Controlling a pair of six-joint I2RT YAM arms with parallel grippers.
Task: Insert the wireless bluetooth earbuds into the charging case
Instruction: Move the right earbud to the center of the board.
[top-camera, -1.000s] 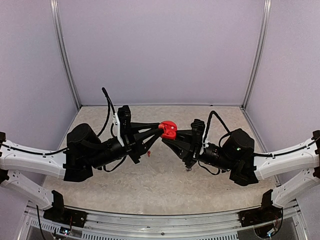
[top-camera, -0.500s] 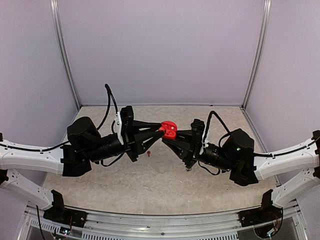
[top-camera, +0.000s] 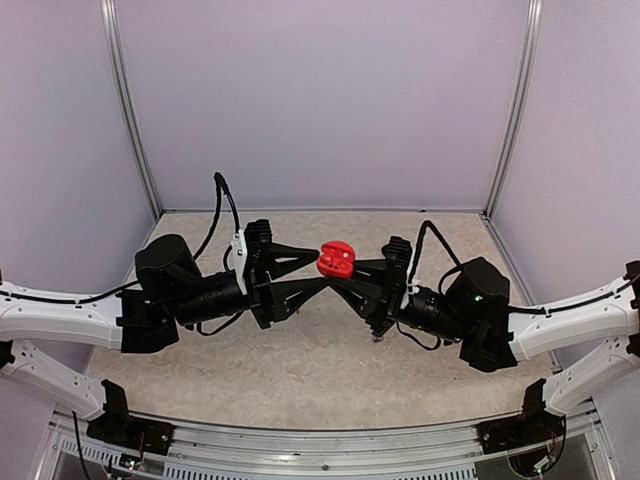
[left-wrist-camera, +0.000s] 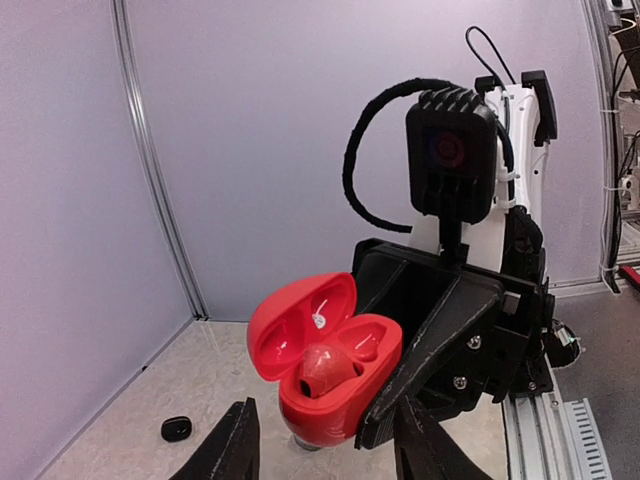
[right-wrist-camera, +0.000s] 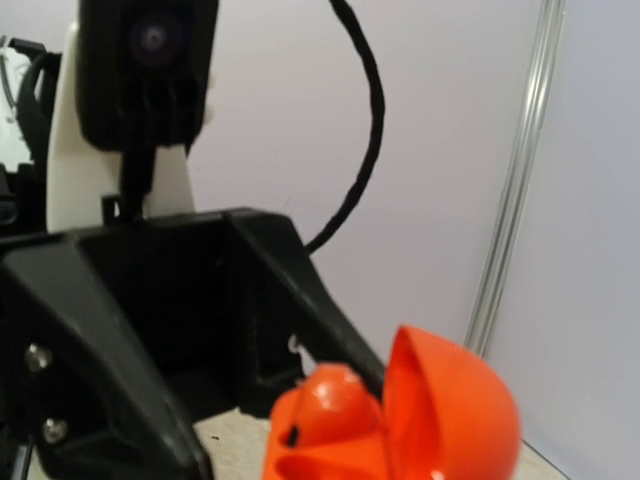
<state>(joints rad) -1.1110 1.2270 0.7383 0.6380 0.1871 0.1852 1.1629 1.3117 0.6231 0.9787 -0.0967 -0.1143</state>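
A red charging case is held up over the table with its lid open, and my right gripper is shut on its base. In the left wrist view the case has a red earbud lying in one socket. The other socket is empty. A right finger presses the case's side. My left gripper is open just in front of the case, touching nothing. A black object lies on the table. The right wrist view shows the case blurred and close.
The speckled table is boxed in by pale walls with metal corner posts. Both arms meet at the middle, wrists facing each other. The left gripper's black body fills the right wrist view.
My left gripper has opened and moved down slightly, leaving the red earbud in its socket. The right gripper and the case have stayed still.
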